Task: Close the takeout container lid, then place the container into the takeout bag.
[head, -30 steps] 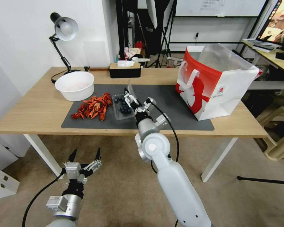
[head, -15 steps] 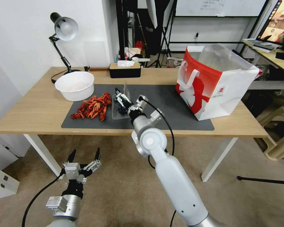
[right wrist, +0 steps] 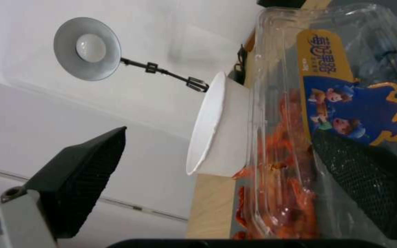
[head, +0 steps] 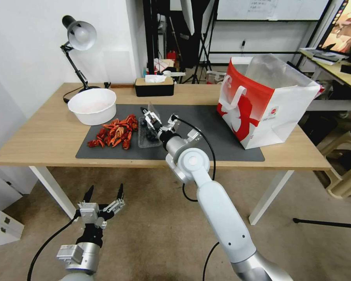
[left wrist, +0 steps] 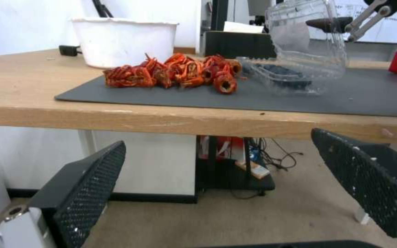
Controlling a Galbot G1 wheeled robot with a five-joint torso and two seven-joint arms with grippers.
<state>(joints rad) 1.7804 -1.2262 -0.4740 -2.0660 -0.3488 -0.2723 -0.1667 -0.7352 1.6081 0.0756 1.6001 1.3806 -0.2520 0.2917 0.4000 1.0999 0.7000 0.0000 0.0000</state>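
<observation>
Right claw (head: 149,116) is over the takeout container (head: 149,134), fingers spread wide, not gripping. In the right wrist view one finger pad (right wrist: 368,179) sits against the labelled face of the lid (right wrist: 345,103); the other finger is well out in free air on the far side. Can't tell from the head view whether that pad actually presses the plastic.

Lid is raised, roughly upright off the hinge, tilted slightly; container not closed. In the left wrist view the lid (left wrist: 306,34) stands above the base tray, with the right claw's linkage just beside its upper edge. Dark blueberries (head: 150,136) are in the base half. Container rests on the dark mat (head: 214,132) on the wooden tabletop (head: 46,132), near the mat's middle.

Just beside the container, on the robot's left, a pile of red crayfish (head: 115,134) lies on the mat, close to the tray but whether touching is unclear. White round bowl (head: 92,105) sits behind the crayfish at the mat's corner. Desk lamp (head: 78,37) stands behind the bowl.

Takeout bag (head: 267,101) stands upright on the robot's right end of the tabletop, mouth open with clear liner sticking up, well apart from the container.

Left claw (head: 104,195) is parked at about tabletop level in front of the table edge, fingers open, holding nothing.
</observation>
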